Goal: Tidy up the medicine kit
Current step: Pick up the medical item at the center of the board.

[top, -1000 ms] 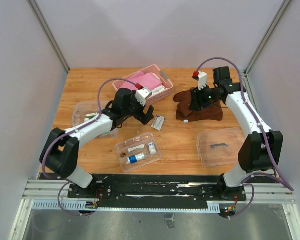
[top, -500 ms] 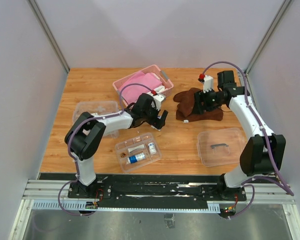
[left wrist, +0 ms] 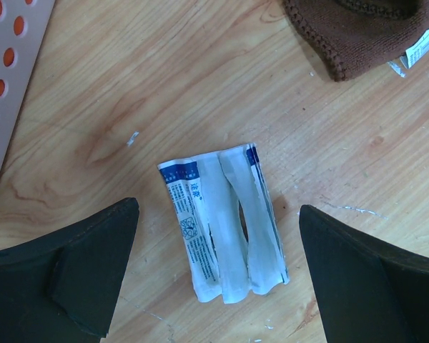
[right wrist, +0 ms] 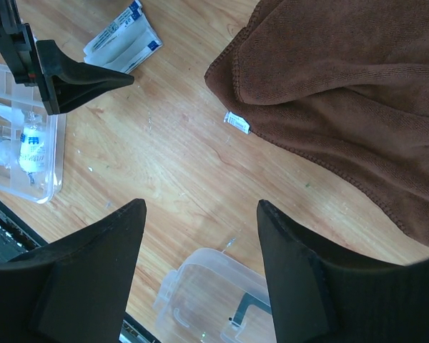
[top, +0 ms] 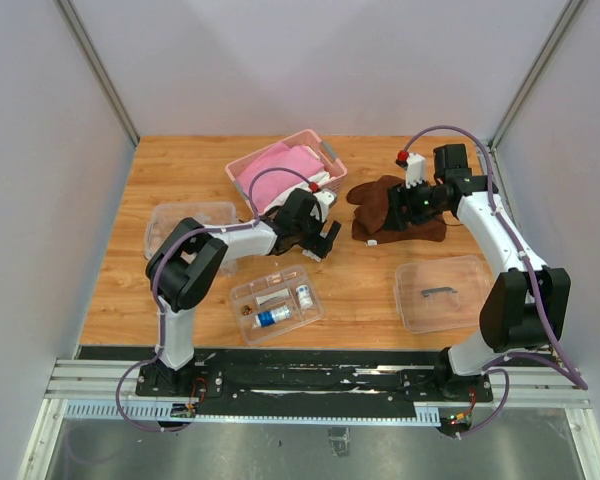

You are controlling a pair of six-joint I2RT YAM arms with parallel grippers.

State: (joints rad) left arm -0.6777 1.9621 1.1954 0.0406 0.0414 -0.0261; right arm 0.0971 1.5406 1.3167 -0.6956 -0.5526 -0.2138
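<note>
Seeing left hand (left wrist: 218, 211) spread wide over a small stack of white-and-blue packets (left wrist: 225, 229), one finger each side, no contact yet, packets flat on the bench (left wrist: 322, 143) between pink basket (top: 265, 148) and brown towel (top: 395, 215). Reading right hand (right wrist: 200, 205) as spread too, holding nothing, hanging over bare wood beside the towel. Judging the step as picking the packets for the divided tray (top: 242, 293), sitting just in front toward the arm bases with bottles (top: 273, 317) already inside; clear box (top: 170, 215) off to the left, lid (top: 425, 300) with dark handle well apart on the right. Twist the wrist slightly to match the stack's tilt and squeeze across the short width. Drop straight down until fingertips touch wood, then close slowly to scoop under the bottom packet, not just the top one. Expect thin, slippery, fanned packets; check for strays before lifting. Lift straight, carry low, release into a free compartment, cannot tell from here which one. Leave the right hand parked clear of the path.
</note>
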